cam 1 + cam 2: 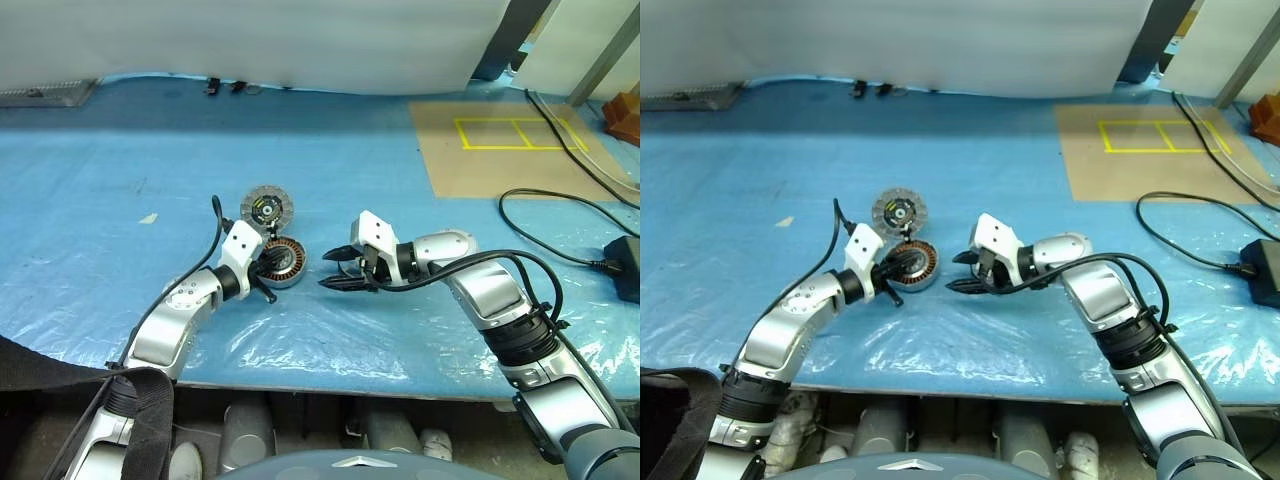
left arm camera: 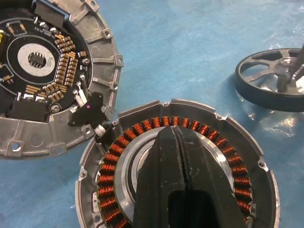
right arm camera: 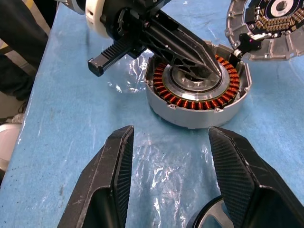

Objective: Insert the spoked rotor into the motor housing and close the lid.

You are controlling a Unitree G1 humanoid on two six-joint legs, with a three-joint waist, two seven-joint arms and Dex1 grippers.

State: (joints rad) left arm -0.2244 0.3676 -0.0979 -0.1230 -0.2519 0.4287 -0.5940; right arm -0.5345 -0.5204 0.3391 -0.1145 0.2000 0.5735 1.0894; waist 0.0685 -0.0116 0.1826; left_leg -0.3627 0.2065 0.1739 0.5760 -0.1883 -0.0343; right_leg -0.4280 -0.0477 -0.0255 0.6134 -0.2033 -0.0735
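I see my left tool (image 3: 209,64) closed, tips over the motor housing (image 3: 197,102); right tool (image 3: 173,156) part open above the spoked rotor (image 2: 273,80).

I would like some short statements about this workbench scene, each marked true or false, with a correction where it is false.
1. The left claw is shut and reaches into the motor housing. True.
2. The lid sits closed on top of the housing. False: it lies flat on the blue sheet beside the housing, circuit face up.
3. The spoked rotor is already inside the housing. False: it is outside the housing, at the right claw.
4. The right claw is open. True.
5. The housing's copper windings are visible. True.
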